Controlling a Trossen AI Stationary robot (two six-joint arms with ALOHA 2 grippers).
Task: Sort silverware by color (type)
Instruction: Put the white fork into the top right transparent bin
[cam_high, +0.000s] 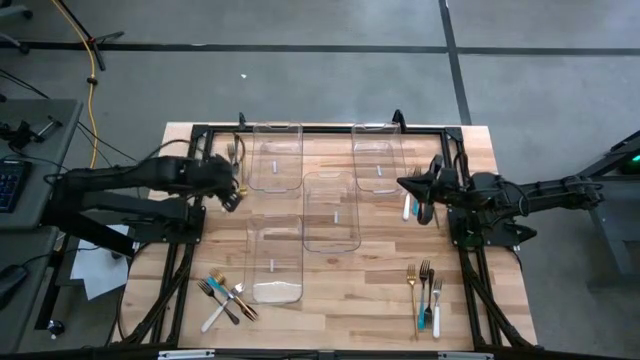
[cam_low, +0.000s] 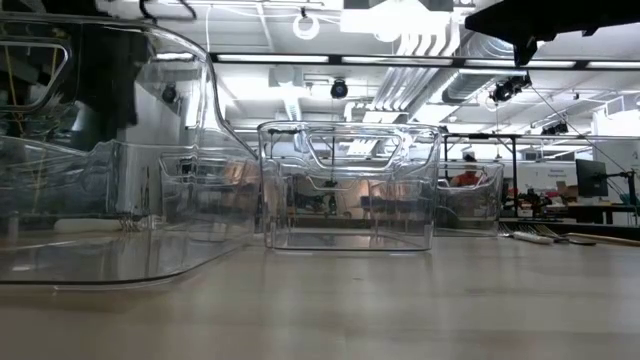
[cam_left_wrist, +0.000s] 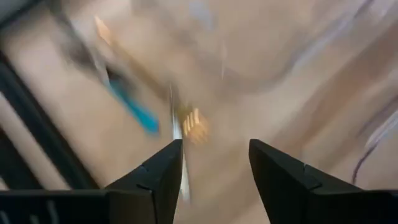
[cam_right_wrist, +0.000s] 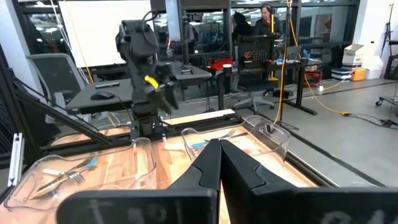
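The silverware lies in loose groups on the wooden table: a pile near the front left (cam_high: 225, 297), a row near the front right (cam_high: 425, 290), forks at the far left (cam_high: 233, 150), and white-handled and teal-handled pieces (cam_high: 407, 207) by the right arm. My left gripper (cam_high: 235, 195) hangs open at the table's left side, tilted down. Its blurred wrist view shows a teal handle (cam_left_wrist: 137, 112) and a gold fork head (cam_left_wrist: 196, 124) on the table, beyond the open left gripper (cam_left_wrist: 214, 146). My right gripper (cam_high: 405, 183) is shut, level and empty, with the right gripper (cam_right_wrist: 219, 146) pointing across the table.
Four clear plastic bins stand on the table: far left (cam_high: 276, 155), far right (cam_high: 378, 155), middle (cam_high: 331, 210) and near left (cam_high: 274, 258). A black frame (cam_high: 320, 128) borders the table. Bare wood lies along the front edge between the two near piles.
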